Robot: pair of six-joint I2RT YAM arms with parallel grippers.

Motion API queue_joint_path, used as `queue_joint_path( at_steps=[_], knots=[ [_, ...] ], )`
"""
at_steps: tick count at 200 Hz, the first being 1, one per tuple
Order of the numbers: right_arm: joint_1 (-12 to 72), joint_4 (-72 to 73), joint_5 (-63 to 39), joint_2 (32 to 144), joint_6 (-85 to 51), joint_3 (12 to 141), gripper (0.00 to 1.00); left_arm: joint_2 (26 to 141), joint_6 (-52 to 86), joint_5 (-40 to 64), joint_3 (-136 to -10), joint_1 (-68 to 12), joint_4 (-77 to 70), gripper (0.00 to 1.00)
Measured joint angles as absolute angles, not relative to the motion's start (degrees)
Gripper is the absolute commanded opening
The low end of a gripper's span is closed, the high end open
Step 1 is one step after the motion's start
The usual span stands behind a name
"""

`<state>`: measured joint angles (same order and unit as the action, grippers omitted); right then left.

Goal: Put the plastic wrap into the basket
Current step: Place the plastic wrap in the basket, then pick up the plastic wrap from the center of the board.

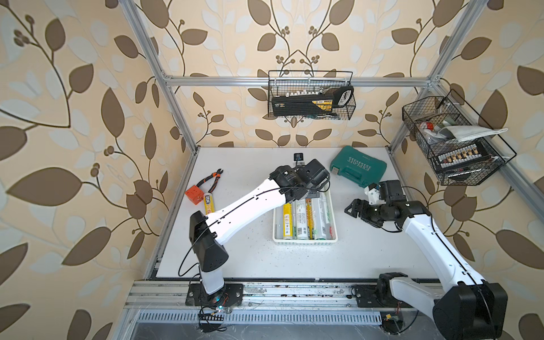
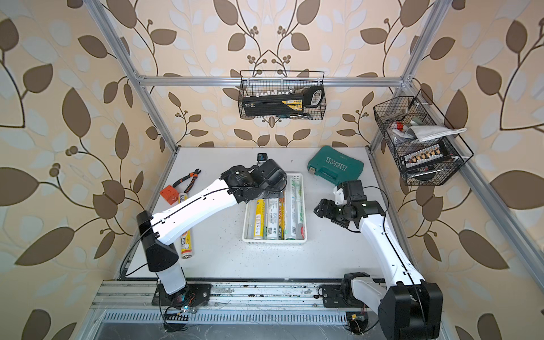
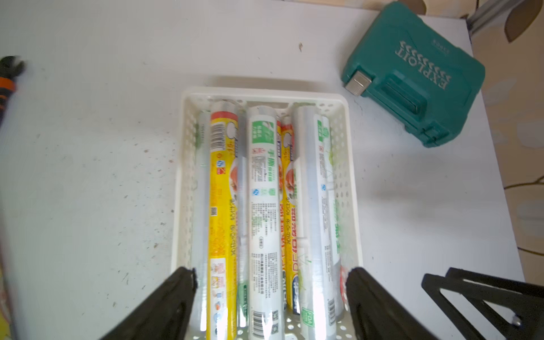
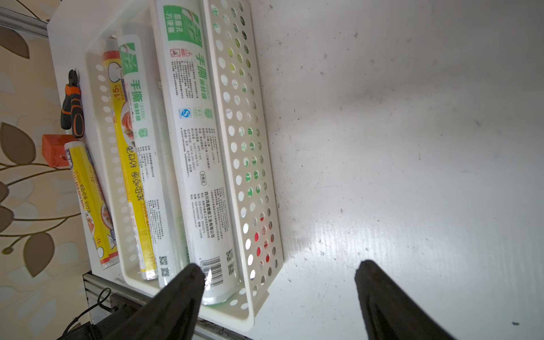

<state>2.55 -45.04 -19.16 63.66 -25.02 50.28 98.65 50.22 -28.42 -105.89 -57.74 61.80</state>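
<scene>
Orange block far left on the white table, with pliers just behind it. One yellow roll of plastic wrap lies on the table touching or just beside the block, outside the basket and partly under the left arm; we see it in a top view and in the right wrist view.

Next, the left gripper hangs over the far end of the basket. Its jaws are spread wide and hold nothing. The fingers straddle the rolls below, and we can't tell if they touch the rim.

The rolls in the basket lie side by side lengthwise, yellow labels mixed with white ones in green print, some stacked on others. The count is unclear.

A teal case sits closed behind and to the right of the basket, apart from it.

The right gripper hovers beside the basket's right wall, pointing at it. Jaws apart, nothing between them.

Two black wire baskets hang on the frame, one at the back and one on the right, both holding tools.
</scene>
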Motion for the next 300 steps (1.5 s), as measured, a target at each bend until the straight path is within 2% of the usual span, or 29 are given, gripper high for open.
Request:
queue_joint_path(
  at_steps=[38, 80, 127, 204, 261, 300],
  knots=[
    [2.55, -45.04, -19.84, 62.65, -25.04, 50.28, 0.84, 84.9, 51.81, -34.81, -92.68, -53.74, 63.51, 0.99],
    [2.55, -44.99, -20.86, 61.8, -25.47, 50.28, 0.84, 69.32, 55.75, -37.5, -74.24, -40.34, 62.94, 0.99],
    [2.61, -44.99, -21.56, 61.6, -25.47, 50.28, 0.84, 60.69, 57.67, -37.36, -60.29, -27.94, 59.35, 0.99],
    [2.61, -44.99, -22.09, 61.63, -25.5, 50.28, 0.84, 60.86, 52.69, -36.53, -48.4, -12.36, 46.33, 0.99],
    [2.61, -44.99, -22.11, 61.67, -25.47, 50.28, 0.84, 62.02, 51.68, -27.0, -39.57, -2.98, 37.85, 0.99],
    [2.63, -45.01, -22.11, 61.69, -25.47, 50.3, 0.84, 66.43, 50.63, -22.59, -39.16, -1.06, 34.89, 0.99]
  ],
)
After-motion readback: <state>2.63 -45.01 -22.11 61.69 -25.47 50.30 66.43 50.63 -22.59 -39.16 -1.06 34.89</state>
